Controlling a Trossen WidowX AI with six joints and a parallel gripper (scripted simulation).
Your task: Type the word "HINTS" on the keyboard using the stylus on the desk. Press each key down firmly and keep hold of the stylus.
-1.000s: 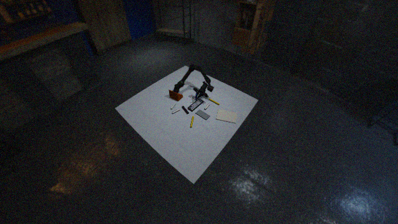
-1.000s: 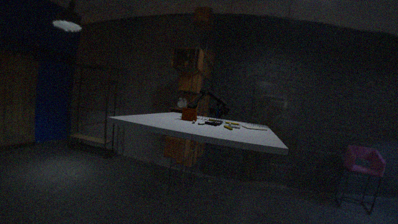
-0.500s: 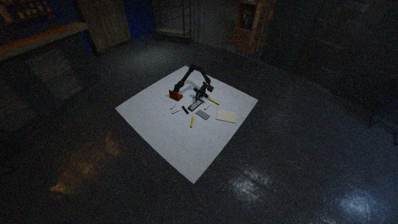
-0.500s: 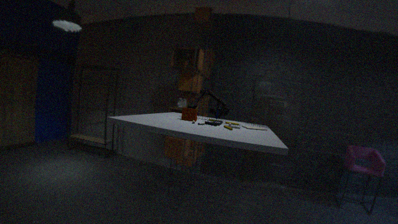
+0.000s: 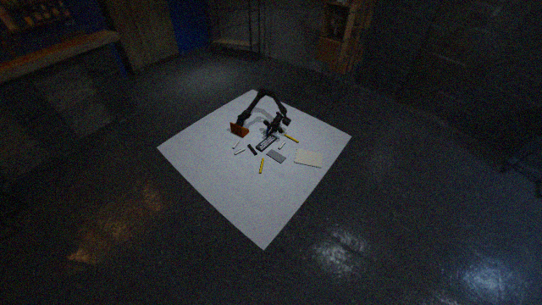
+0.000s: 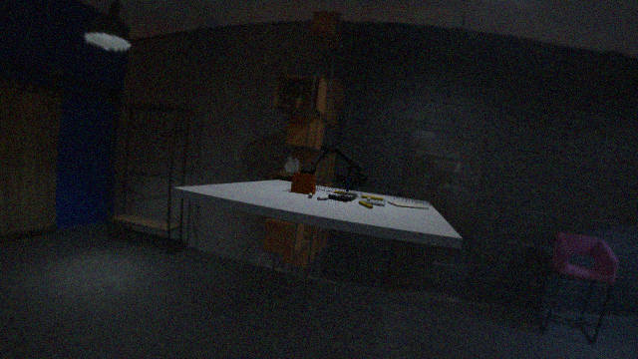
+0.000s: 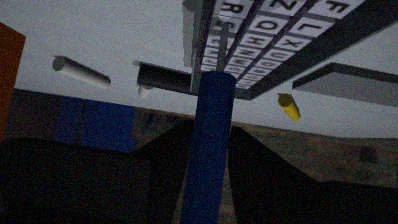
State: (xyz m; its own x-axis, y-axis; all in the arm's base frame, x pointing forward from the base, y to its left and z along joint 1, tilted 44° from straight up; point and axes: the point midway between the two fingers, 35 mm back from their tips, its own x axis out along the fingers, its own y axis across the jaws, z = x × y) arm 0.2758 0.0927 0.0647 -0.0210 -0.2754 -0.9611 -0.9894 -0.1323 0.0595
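My gripper (image 7: 211,131) (image 5: 271,128) is shut on the blue stylus (image 7: 210,102), which extends forward between the fingers in the wrist view. Its thin grey tip (image 7: 221,47) reaches over the key rows, with its end at the S key (image 7: 230,25). Whether the tip touches or presses the key cannot be told. The dark keyboard (image 5: 266,143) (image 7: 340,42) has white letter keys and lies in front of the arm. Z, O, H, N, F, L and X also show in the wrist view; the stylus hides part of the nearby keys.
An orange block (image 5: 239,130) (image 6: 303,183) (image 7: 9,70) stands near the arm's base. A black bar (image 5: 252,149) (image 7: 162,77), a grey slab (image 5: 276,156) (image 7: 350,86), white sticks, yellow sticks and a cream pad (image 5: 308,158) lie around the keyboard on the white table (image 5: 237,191) (image 6: 239,195).
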